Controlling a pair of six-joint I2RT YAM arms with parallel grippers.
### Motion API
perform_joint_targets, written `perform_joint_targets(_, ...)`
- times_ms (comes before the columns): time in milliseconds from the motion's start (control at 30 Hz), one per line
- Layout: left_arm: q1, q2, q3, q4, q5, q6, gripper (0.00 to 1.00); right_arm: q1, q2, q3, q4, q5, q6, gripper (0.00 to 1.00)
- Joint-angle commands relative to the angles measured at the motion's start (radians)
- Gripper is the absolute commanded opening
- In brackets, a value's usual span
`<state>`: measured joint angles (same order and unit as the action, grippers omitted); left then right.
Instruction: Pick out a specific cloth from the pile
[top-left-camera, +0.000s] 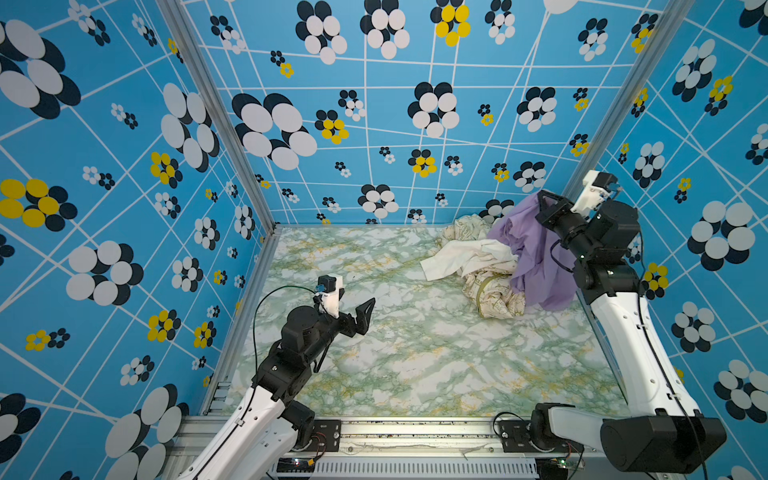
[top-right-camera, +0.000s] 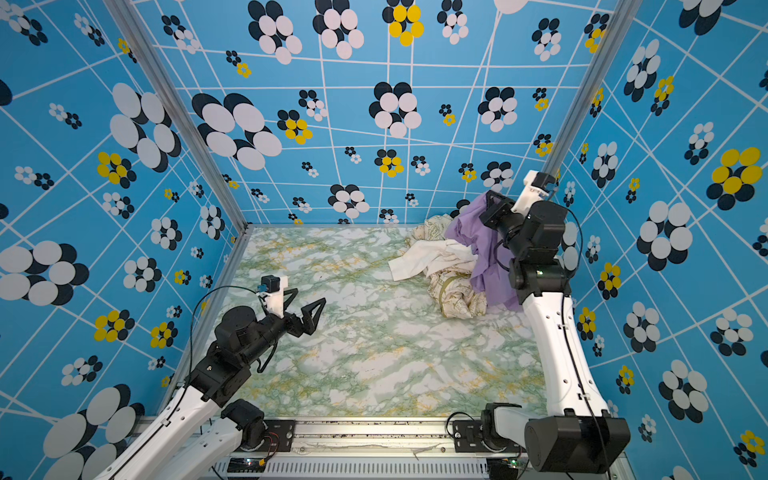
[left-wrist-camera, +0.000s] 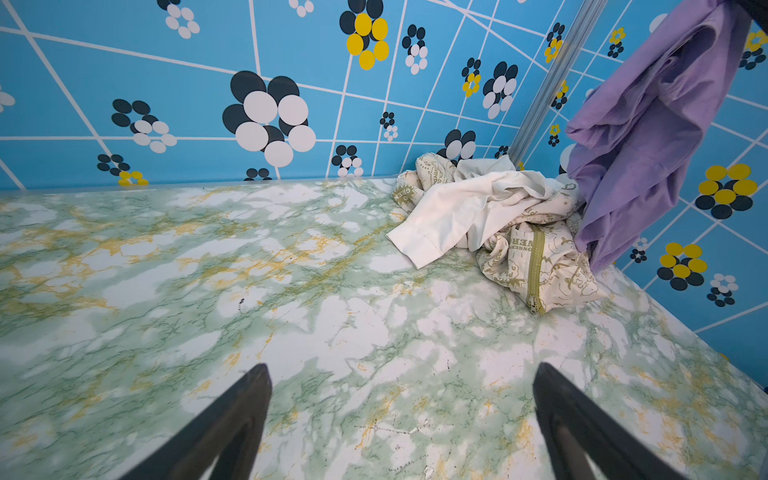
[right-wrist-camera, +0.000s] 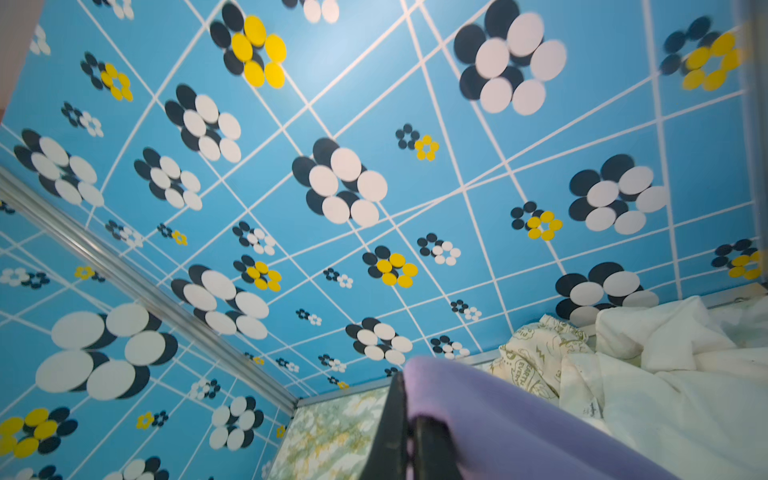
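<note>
The lavender cloth (top-left-camera: 536, 257) (top-right-camera: 486, 245) hangs from my right gripper (top-left-camera: 541, 198) (top-right-camera: 493, 198), which is shut on its upper edge, raised at the back right corner. In the right wrist view the closed jaws pinch a purple fold (right-wrist-camera: 519, 419) at the gripper (right-wrist-camera: 410, 399). Its lower part still drapes against the pile: a white cloth (top-left-camera: 465, 255) (left-wrist-camera: 465, 208) lying on a cream cloth with green print (top-left-camera: 494, 291) (left-wrist-camera: 536, 266). My left gripper (top-left-camera: 357, 297) (top-right-camera: 308, 297) (left-wrist-camera: 401, 370) hovers open and empty over the table's left side, far from the pile.
The green marble tabletop (top-left-camera: 415, 353) is boxed in by blue flowered walls (top-left-camera: 374, 124) with aluminium corner posts (top-left-camera: 232, 137). The pile sits tight in the back right corner. A metal rail (top-left-camera: 395, 432) carrying both arm bases runs along the front edge.
</note>
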<state>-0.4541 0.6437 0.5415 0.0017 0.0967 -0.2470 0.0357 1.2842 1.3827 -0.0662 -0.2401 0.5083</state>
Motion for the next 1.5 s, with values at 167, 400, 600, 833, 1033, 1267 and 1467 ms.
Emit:
perform_joint_targets(167, -0.011, -0.019, -0.014, 0.01, -0.015, -0.008, 0.99, 0.171, 0.174, 0.127, -0.42, -0.076, -0.348, 0.42)
perform_joint_targets(400, -0.011, -0.03, -0.015, 0.002, -0.021, -0.003, 0.99, 0.17, 0.069, 0.005, -0.412, 0.081, -0.396, 0.83)
perform_joint_targets(600, -0.011, -0.017, -0.014, 0.019, -0.013, -0.005, 0.99, 0.14, -0.002, -0.059, -0.456, 0.21, -0.433, 0.89)
perform_joint_targets(833, -0.011, -0.016, -0.016, 0.026, -0.008, -0.009, 0.99, 0.089, -0.011, -0.135, -0.559, 0.286, -0.332, 0.87)
perform_joint_targets(1033, -0.012, -0.019, -0.016, 0.027, -0.006, -0.005, 0.99, 0.001, -0.026, -0.246, -0.57, 0.288, -0.185, 0.85)
perform_joint_targets(1267, -0.011, -0.012, -0.015, 0.037, -0.001, -0.009, 0.99, -0.022, -0.012, -0.362, -0.492, 0.26, -0.059, 0.79)
perform_joint_targets(1467, -0.011, -0.016, -0.014, 0.03, -0.002, -0.007, 0.99, -0.027, 0.024, -0.396, -0.441, 0.262, -0.028, 0.6)
